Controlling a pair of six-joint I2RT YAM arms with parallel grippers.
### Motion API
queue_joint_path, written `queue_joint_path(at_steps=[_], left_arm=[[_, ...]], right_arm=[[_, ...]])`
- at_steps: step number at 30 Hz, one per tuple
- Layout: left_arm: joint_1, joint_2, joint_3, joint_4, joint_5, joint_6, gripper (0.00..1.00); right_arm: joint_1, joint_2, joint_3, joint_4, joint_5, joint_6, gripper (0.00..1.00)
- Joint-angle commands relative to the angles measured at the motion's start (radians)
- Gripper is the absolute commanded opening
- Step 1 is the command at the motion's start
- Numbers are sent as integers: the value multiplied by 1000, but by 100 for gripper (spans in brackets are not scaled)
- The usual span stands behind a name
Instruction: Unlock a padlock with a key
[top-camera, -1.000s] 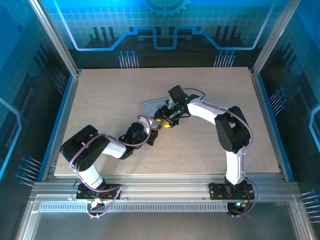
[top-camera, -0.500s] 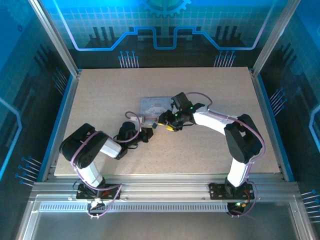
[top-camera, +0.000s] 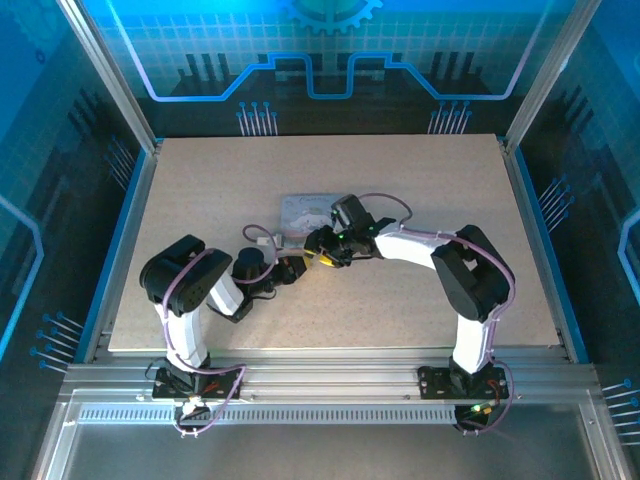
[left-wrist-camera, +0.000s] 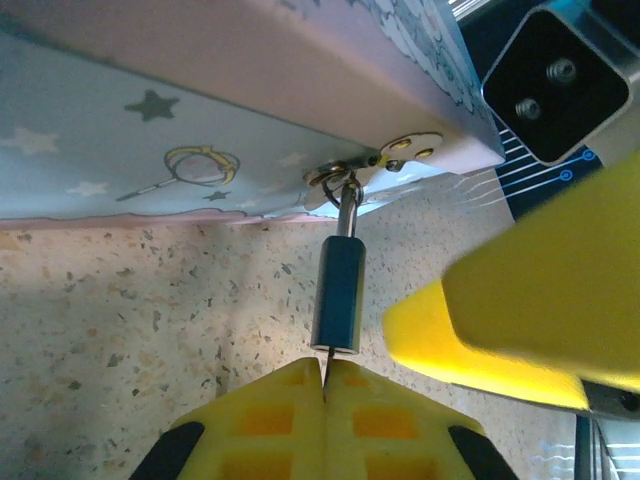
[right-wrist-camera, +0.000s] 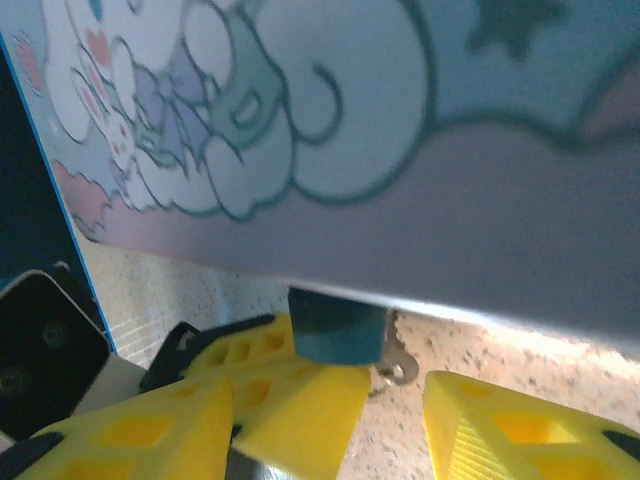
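Yellow fingers (left-wrist-camera: 262, 412) of the left gripper (left-wrist-camera: 322, 380) are pinched shut on the key (left-wrist-camera: 323, 362). Only a thin sliver pokes out of the seam between the tips.

- The key tip meets the bottom face of the padlock (left-wrist-camera: 337, 290), straight ahead of the fingertips. It looks at or in the keyway; can't tell how deep.
- The padlock body lines up with the left fingers, so the key axis and lock axis match. My read: that's the pose needed to push in and twist.
- The shackle (left-wrist-camera: 350, 208) is at the far end from the left tips, looped through the hasp (left-wrist-camera: 345, 178) on the tin (left-wrist-camera: 200, 120). The lock is tethered there, with its body out over the table (left-wrist-camera: 120, 300).
- The right gripper (top-camera: 325, 254) is open, its fingers (right-wrist-camera: 505, 430) spread either side of the padlock. In the left wrist view one of them sits just beside the lock body with a gap, so nothing is clamped.
- Likely the right gripper is there to brace the body so it doesn't swing on the hasp when the key turns. It would need to close first.

Container: the tin's lid is down, the hasp is closed and the shackle is through it, so it's locked. Contents are hidden, can't say what's inside.

Task read: turn not done, shackle not released.
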Motion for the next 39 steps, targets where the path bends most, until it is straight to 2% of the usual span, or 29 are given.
queue_joint_path(at_steps=[1, 16, 21, 25, 27, 31, 34, 39], left_arm=[[9, 3, -12, 108, 47, -34, 0], [20, -17, 0, 107, 91, -63, 0], [21, -20, 4, 108, 98, -71, 0], [21, -27, 11, 108, 110, -77, 0], [21, -31, 9, 108, 110, -77, 0], [21, -28, -3, 107, 103, -59, 0], [20, -25, -14, 104, 94, -34, 0], [9, -67, -12, 6, 64, 59, 0]], right_arm=[[11, 36, -2, 32, 15, 32, 52], [36, 100, 8, 65, 30, 46, 48], [59, 105, 9, 37, 43, 60, 53], [62, 116, 0, 42, 51, 83, 53], [63, 114, 1, 42, 55, 83, 48], [65, 87, 16, -29, 103, 54, 23], [65, 77, 38, -98, 127, 27, 12], [67, 66, 49, -154, 145, 15, 1]])
